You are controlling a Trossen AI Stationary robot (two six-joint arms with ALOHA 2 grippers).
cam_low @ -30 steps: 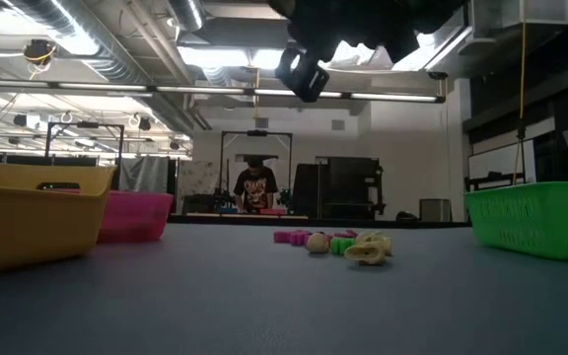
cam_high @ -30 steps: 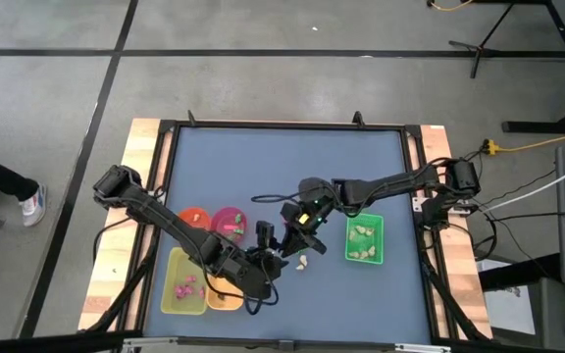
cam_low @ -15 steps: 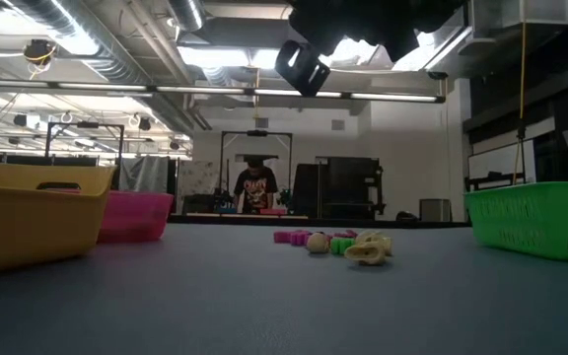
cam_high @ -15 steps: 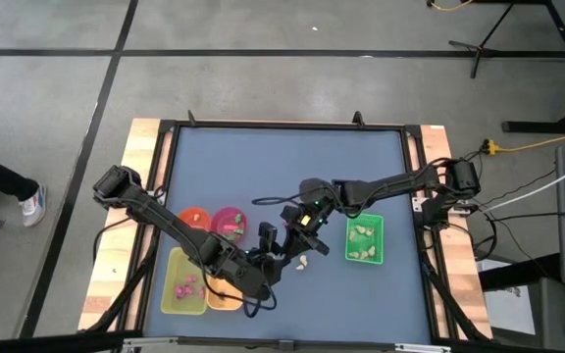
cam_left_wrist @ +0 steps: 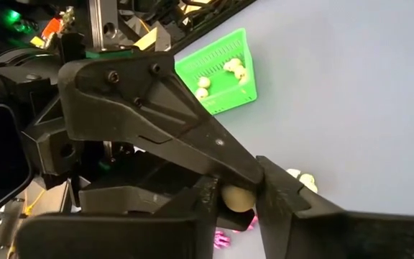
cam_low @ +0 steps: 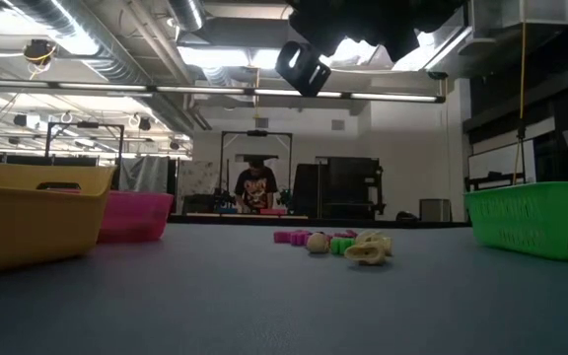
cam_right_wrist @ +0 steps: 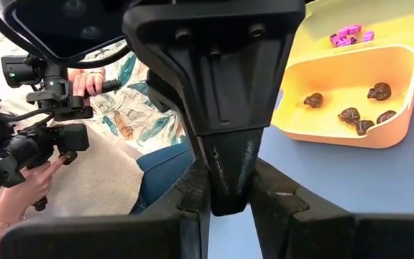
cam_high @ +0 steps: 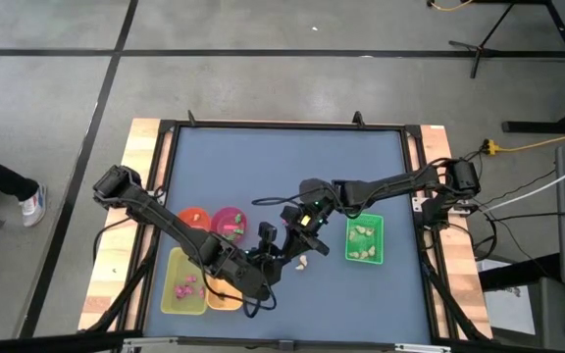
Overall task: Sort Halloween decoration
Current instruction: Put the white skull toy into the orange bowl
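L arm reaches diagonally from the table's left edge toward centre-front; left gripper [cam_left_wrist: 237, 200] is held well above the mat, fingers [cam_left_wrist: 200, 205] pinched on a cream-white trinket [cam_left_wrist: 237, 198].

R arm stretches in from the right edge, elbow bent, wrist angled down near table centre. Right gripper [cam_right_wrist: 228, 194] has its fingers part open on the same trinket, meeting the left gripper's in a handover.

Loose trinkets [cam_low: 343, 244], magenta, cream & green, lie in a small cluster mid-table, below both grippers. Cream ones sit in the green tray [cam_high: 365, 257] to the right. Magenta ones are in the yellow tray [cam_high: 169, 300] at front-left; dark brown ones [cam_right_wrist: 351, 115] in the orange bowl [cam_right_wrist: 401, 108] beside it.

A person holding a camera rig shows in the R wrist view, beyond the table.
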